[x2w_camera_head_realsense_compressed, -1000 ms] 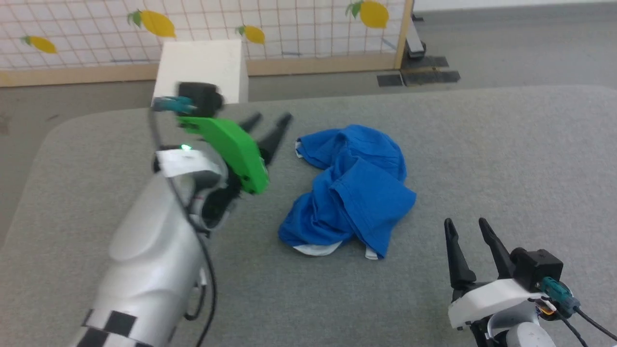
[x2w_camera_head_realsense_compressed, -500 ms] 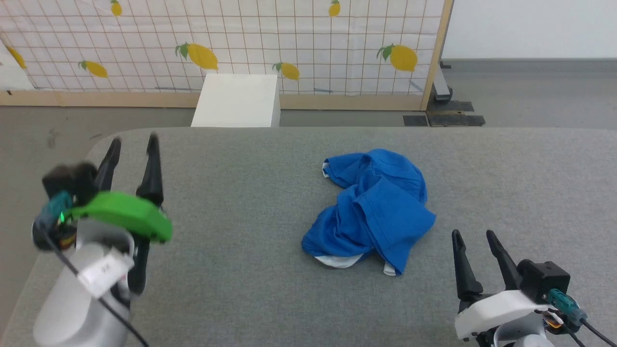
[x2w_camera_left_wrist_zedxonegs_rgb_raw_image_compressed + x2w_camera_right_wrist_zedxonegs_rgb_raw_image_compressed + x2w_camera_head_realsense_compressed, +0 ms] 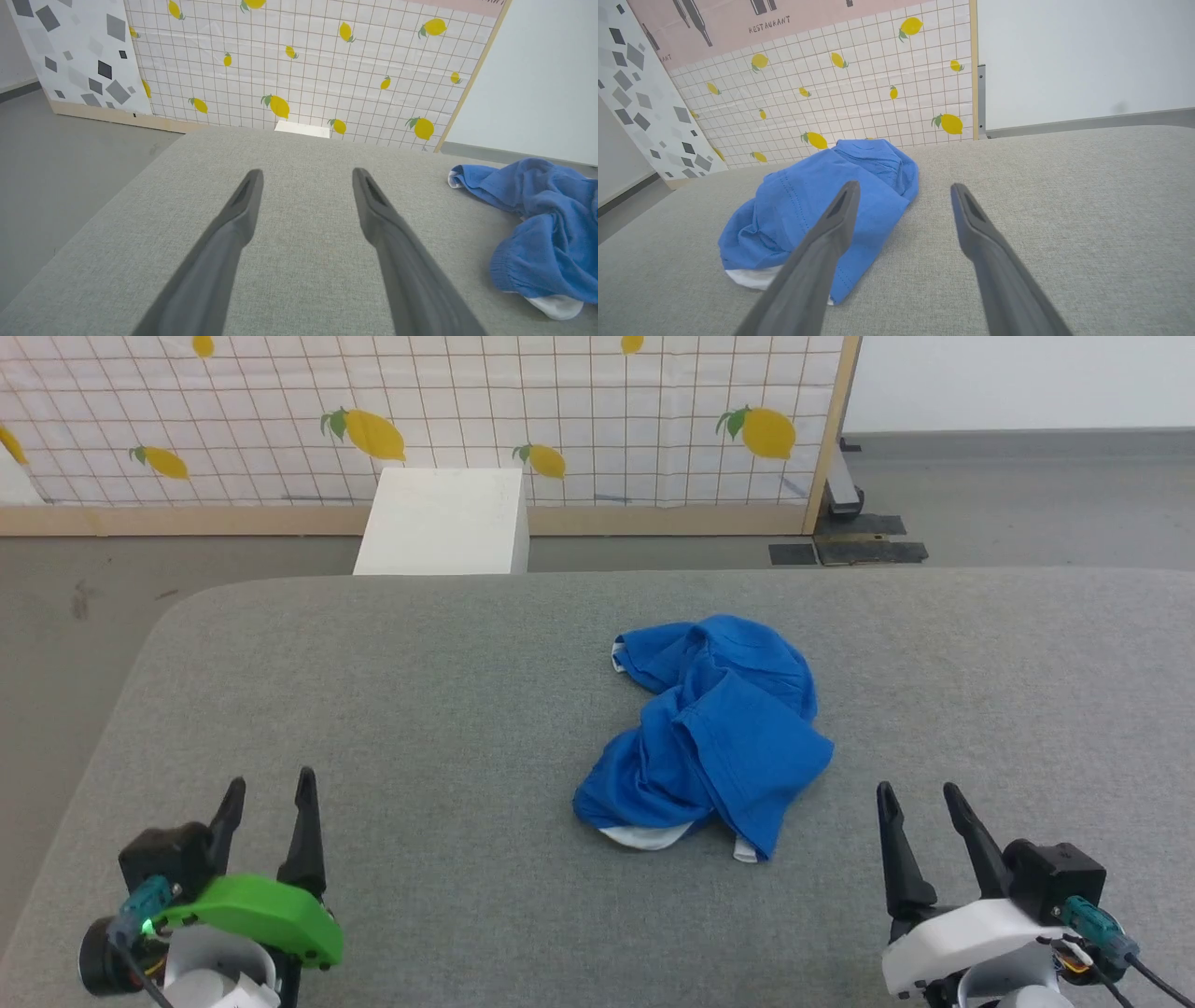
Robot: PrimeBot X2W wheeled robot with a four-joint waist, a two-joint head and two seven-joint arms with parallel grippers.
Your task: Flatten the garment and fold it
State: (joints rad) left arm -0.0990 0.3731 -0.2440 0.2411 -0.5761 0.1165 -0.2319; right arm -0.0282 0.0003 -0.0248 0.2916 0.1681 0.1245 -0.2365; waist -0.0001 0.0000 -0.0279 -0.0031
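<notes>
The garment [image 3: 709, 737] is a crumpled heap of bright blue fabric with white trim showing at its near edge, lying a little right of the middle of the grey table [image 3: 420, 709]. My left gripper [image 3: 269, 784] stands open at the near left corner, far from the cloth, nothing between its fingers. My right gripper [image 3: 920, 793] is open too, near the front edge just right of the heap and apart from it. In the left wrist view the garment [image 3: 546, 228] lies at the far right. In the right wrist view the garment [image 3: 808, 205] sits ahead and left of my fingers.
A white box [image 3: 439, 521] stands on the floor behind the table's far edge. Behind it runs a lemon-patterned screen [image 3: 467, 411] with a wooden frame. Grey floor [image 3: 65, 588] borders the table's rounded left corner.
My left arm has pulled back from beside the garment to the near left corner, gripper open. The head camera has tilted up. The garment and the right gripper have stayed put.
</notes>
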